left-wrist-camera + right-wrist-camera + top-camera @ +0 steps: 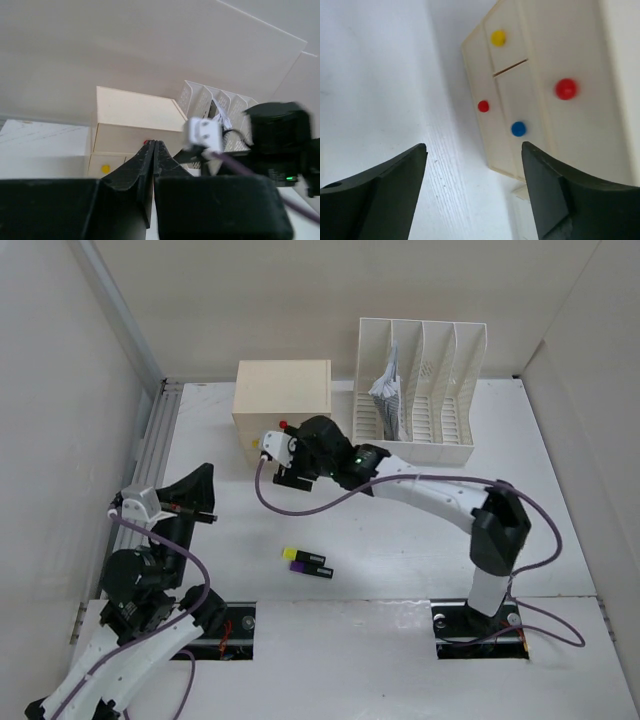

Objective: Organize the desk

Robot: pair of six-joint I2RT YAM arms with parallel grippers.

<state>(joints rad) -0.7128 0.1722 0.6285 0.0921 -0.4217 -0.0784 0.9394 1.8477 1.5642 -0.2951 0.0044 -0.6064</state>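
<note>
The white desk (pixel 400 540) carries a cream four-drawer box (pixel 282 400) at the back. My right gripper (pixel 291 472) hovers just in front of that box, open and empty. In the right wrist view the right gripper (pixel 474 146) has wide-spread fingers framing the box front (pixel 540 100) with its yellow, red and blue knobs. My left gripper (pixel 203 495) hangs over the desk's left side. In the left wrist view the left gripper (pixel 154 143) is shut on nothing and points toward the box (pixel 135 120). Two markers (pixel 306 561), one yellow-capped and one purple-capped, lie mid-desk.
A white slotted file rack (pixel 420 390) stands at the back right and holds crumpled paper (pixel 388 390). A metal rail (pixel 160 430) runs along the desk's left edge. Beige walls enclose the desk. Purple cables loop from both arms.
</note>
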